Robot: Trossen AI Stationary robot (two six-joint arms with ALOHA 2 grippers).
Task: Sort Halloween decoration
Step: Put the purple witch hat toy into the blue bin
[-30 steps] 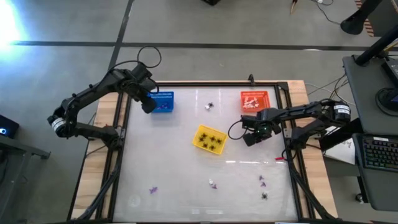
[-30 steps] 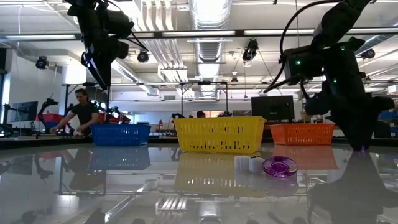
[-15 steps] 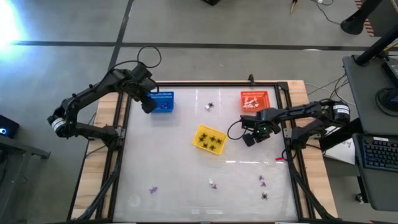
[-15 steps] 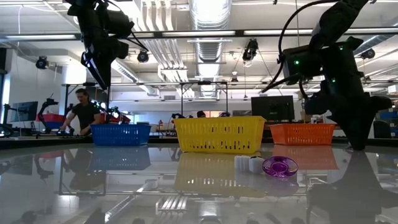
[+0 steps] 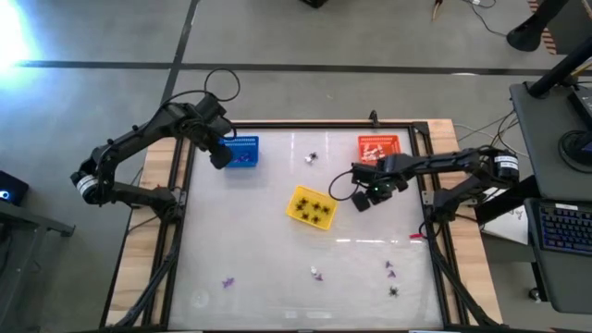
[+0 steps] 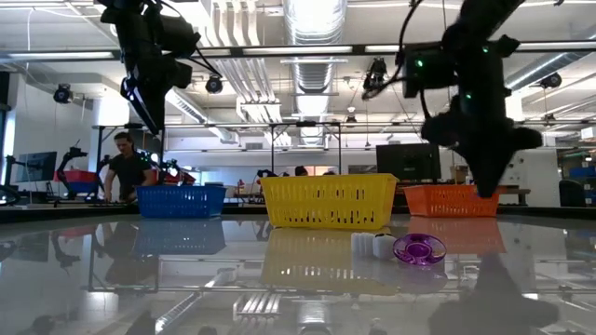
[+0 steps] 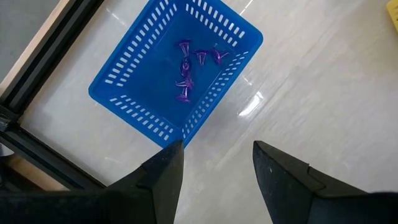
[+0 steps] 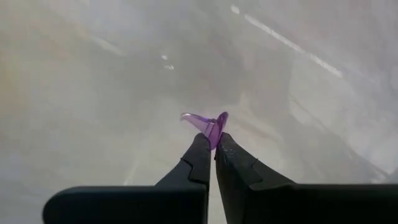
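Note:
My right gripper [image 5: 359, 202] hangs above the table between the yellow basket [image 5: 311, 206] and the orange basket [image 5: 378, 150], shut on a small purple piece [image 8: 208, 124]. My left gripper [image 5: 220, 159] waits open above the table by the blue basket [image 5: 242, 153], which holds several purple bits [image 7: 186, 68]. The yellow basket holds black spiders and the orange one white bits. Loose pieces lie on the table: a dark and white one [image 5: 312, 158] at the far side, and a purple one [image 5: 228, 282], a white one [image 5: 315, 273], another purple one [image 5: 389, 268] and a black one [image 5: 394, 290] near the front. My right gripper pinches the purple piece by its narrow end [image 8: 216, 132] between the two fingertips [image 8: 200, 149]. The wider flared end [image 8: 194, 118] sticks out past the tips. The piece is lifted clear of the table.
Dark rails [image 5: 427, 185] frame the glossy table. A purple ring [image 6: 418, 247] and white bits [image 6: 372, 245] lie close to the low camera. Bare tabletop lies between the baskets and the near pieces. A person [image 6: 124, 167] stands in the room behind.
My right gripper has moved toward the table's left, closer to the yellow basket, and has risen a little, after shutting on the purple piece. The left arm has kept still.

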